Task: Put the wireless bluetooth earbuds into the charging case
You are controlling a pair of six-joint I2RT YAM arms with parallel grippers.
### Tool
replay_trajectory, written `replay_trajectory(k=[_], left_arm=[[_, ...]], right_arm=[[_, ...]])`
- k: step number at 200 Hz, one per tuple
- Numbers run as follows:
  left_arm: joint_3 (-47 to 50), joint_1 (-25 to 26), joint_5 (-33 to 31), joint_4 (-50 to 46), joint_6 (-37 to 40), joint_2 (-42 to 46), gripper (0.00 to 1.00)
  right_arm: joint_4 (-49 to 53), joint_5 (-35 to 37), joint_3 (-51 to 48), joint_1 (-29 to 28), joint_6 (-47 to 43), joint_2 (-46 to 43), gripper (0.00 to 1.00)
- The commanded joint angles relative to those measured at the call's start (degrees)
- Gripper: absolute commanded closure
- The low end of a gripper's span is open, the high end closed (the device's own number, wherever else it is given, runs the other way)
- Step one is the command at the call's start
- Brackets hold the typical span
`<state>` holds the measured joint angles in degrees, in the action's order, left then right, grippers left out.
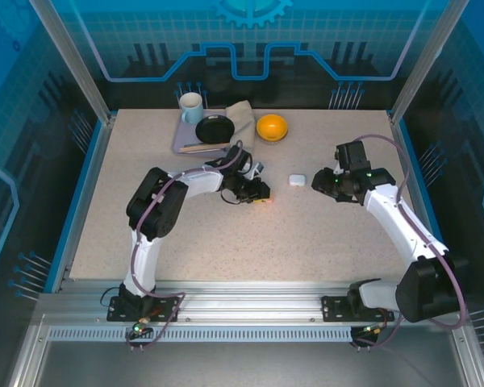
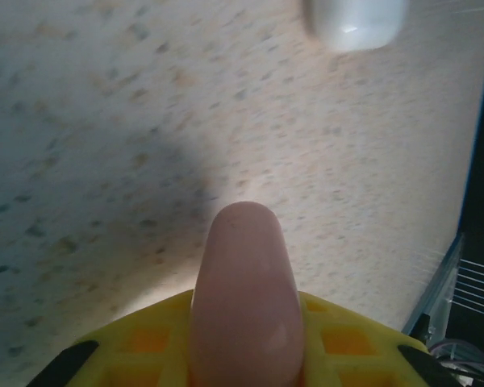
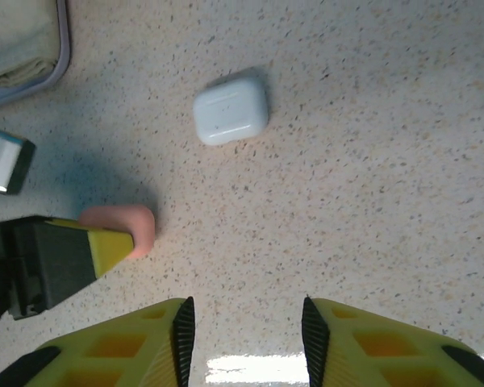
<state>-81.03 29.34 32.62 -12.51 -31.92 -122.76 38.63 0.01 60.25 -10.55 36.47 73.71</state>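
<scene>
**Pink case gripped on the left, white case loose on the table**

The left gripper [image 1: 256,192] is clamped on the pink charging case [image 2: 244,298]. Its yellow fingers [image 2: 339,343] press on both sides, and the rounded end of the case sticks out low over the speckled table [image 1: 226,242].

The white charging case [image 3: 231,109] lies flat on the table with its lid shut. It is right of the pink case and a little farther back, between the two grippers and touching neither. Anything inside either case is hidden.

The right gripper [image 3: 246,334] hovers just right of the white case. Its jaws are parted, with only bare tabletop between them.

Nothing lies on the table between the white case and either gripper. The nearest thing to it is the left arm's finger holding the pink case.

Along the far edge, well apart from the cases, a grey tray [image 1: 180,145] carries a pale mug [image 1: 191,103], a black dish [image 1: 214,129] and a folded cloth [image 1: 242,114]. An orange bowl [image 1: 272,126] stands just right of the tray.
</scene>
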Motion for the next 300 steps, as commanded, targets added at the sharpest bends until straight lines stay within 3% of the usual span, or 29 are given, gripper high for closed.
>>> replay_trajectory(k=[1,12,25,28,30,34,56,88,102,125,144,183,214,221,230,239,249,257,265,300], left_arm=[[-3.4,-1.1,0.1,-5.7,-1.0,-1.3,0.78],[-3.9,-1.5,-1.0,-7.7,-1.0,-1.4,0.68],[-4.2,-2.3,-2.9,-10.4,-0.4,-0.4,0.31],[-4.1,-2.4,-3.3,-11.1,-0.3,0.0,0.20],[-4.1,-2.6,-3.6,-11.4,-0.2,0.3,0.06],[-3.9,-2.9,-4.3,-12.4,-0.1,1.0,0.02],[-3.6,-4.9,-9.6,-20.2,2.8,6.3,0.01],[1.3,-7.9,-22.5,-23.4,8.6,23.6,0.01],[6.6,-8.5,-29.8,-18.1,14.2,33.1,0.01],[22.3,-8.6,-42.9,2.1,28.3,47.5,0.01],[32.6,-11.7,-48.1,13.0,33.9,52.7,0.01],[51.6,-18.8,-47.0,40.5,38.5,47.9,0.01],[55.8,-23.4,-43.1,52.2,36.2,39.7,0.01],[54.6,-25.5,-39.6,49.9,34.7,39.6,0.01],[55.7,-28.0,-34.3,53.3,33.8,38.1,0.01],[57.6,-29.3,-32.5,58.4,32.8,36.0,0.01],[57.2,-30.4,-30.8,56.8,31.9,36.1,0.01],[57.3,-30.6,-30.5,57.8,31.8,35.7,0.01],[57.1,-30.7,-30.5,57.4,31.8,35.9,0.01],[57.1,-30.7,-31.0,57.2,31.7,35.9,0.01]], right_arm=[[-1.6,1.2,-0.8,1.9,-0.2,-1.3,0.54],[-1.5,0.7,-0.6,2.5,-0.6,-1.2,0.49],[-1.3,0.0,-0.2,3.7,-1.3,-0.8,0.40],[-1.2,-0.1,-0.1,4.0,-1.4,-0.7,0.38],[-1.1,-0.2,-0.1,4.2,-1.5,-0.6,0.35],[-0.9,-0.3,0.1,4.6,-1.6,-0.6,0.31],[0.0,-0.3,1.5,7.0,-3.6,0.2,0.01],[-2.6,5.3,2.8,8.5,-8.3,0.0,0.00],[-6.9,11.2,1.0,8.6,-10.5,0.0,0.00],[-23.8,19.6,-8.7,8.4,-15.9,-1.9,0.00],[-35.2,21.4,-16.4,9.2,-21.0,-2.6,0.00],[-60.1,19.5,-29.9,9.6,-27.2,0.3,0.00],[-78.4,13.6,-37.5,9.8,-29.3,5.0,0.00],[-81.3,12.9,-38.0,8.7,-30.7,6.9,0.00],[-82.0,11.2,-37.4,7.3,-33.3,9.1,0.00],[-90.1,11.7,-38.2,6.2,-35.3,14.0,0.00],[-80.9,9.9,-35.8,6.2,-35.3,11.8,0.00],[-85.9,8.9,-36.8,6.6,-35.8,13.3,0.00],[-81.6,8.8,-35.9,6.5,-35.3,12.1,0.00],[-82.2,8.6,-35.7,5.9,-36.3,12.4,0.00]])
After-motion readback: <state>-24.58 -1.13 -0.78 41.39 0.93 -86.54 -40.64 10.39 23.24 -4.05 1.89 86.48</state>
